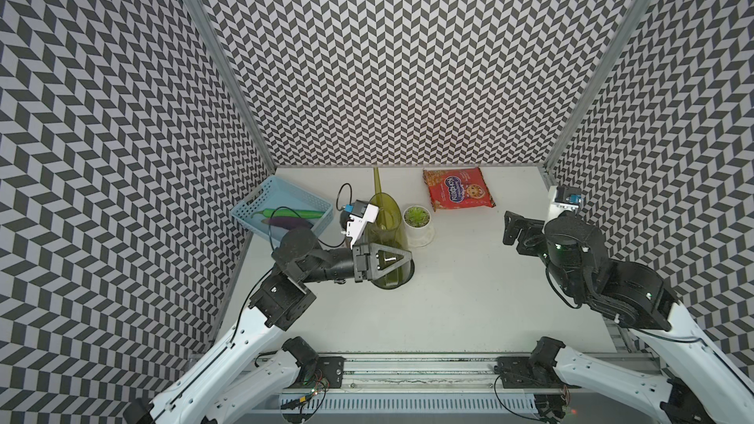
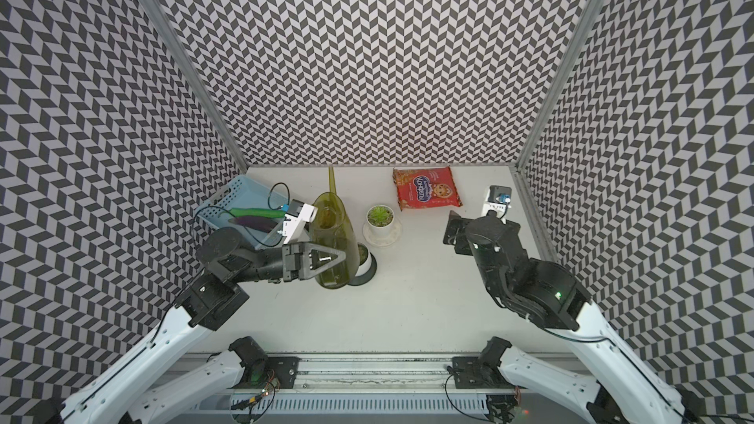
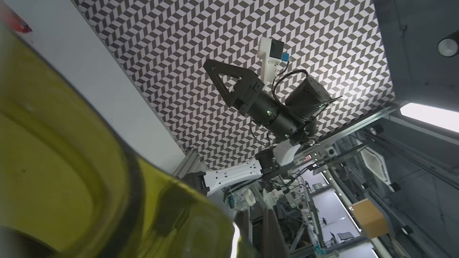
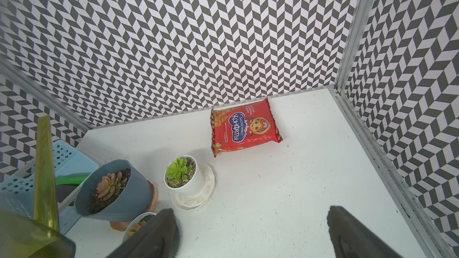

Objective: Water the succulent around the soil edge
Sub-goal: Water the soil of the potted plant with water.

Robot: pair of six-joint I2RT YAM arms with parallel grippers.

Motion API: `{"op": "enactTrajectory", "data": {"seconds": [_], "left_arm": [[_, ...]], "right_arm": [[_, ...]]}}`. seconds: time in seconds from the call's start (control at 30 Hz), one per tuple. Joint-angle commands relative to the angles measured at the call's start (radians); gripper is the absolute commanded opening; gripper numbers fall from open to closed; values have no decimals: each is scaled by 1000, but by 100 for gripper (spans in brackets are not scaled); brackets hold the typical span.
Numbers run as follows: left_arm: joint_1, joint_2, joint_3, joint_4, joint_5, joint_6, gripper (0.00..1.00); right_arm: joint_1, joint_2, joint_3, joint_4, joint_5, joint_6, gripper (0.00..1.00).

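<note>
My left gripper [image 1: 398, 259] is shut on an olive-green see-through watering can [image 1: 383, 234], held above the table with its long spout [image 1: 377, 181] pointing at the back wall. A green succulent in a white pot [image 1: 417, 217] stands on a white saucer just right of the can. In the right wrist view a pink succulent in a blue-grey pot [image 4: 109, 187] and a third pot on a dark saucer [image 4: 139, 227] sit by the can; in both top views the can covers the pink one. My right gripper [image 1: 516, 232] hangs open and empty to the right.
A blue perforated basket [image 1: 261, 197] holding a green and a purple vegetable stands at the back left. A red candy bag [image 1: 457, 188] lies by the back wall. Patterned walls close in the left, back and right sides.
</note>
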Motion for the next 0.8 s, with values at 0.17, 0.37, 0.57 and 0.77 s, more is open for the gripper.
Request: {"op": "enactTrajectory", "data": {"seconds": [0.17,0.37,0.57,0.77], "left_arm": [[239,-60,-39,186,117,-344,0],[283,-4,-59,277,80,-510,0],[280,28,-7,200,-25,-430,0],[238,13,-16,129,-153,-317,0]], "right_arm": [[1,46,-9,90,-13,-63,100],[1,39,-18,97,-17,-71,100],[-1,40,-8,97,-23,-75,100],[-1,71,36,75,-28,-90,100]]}}
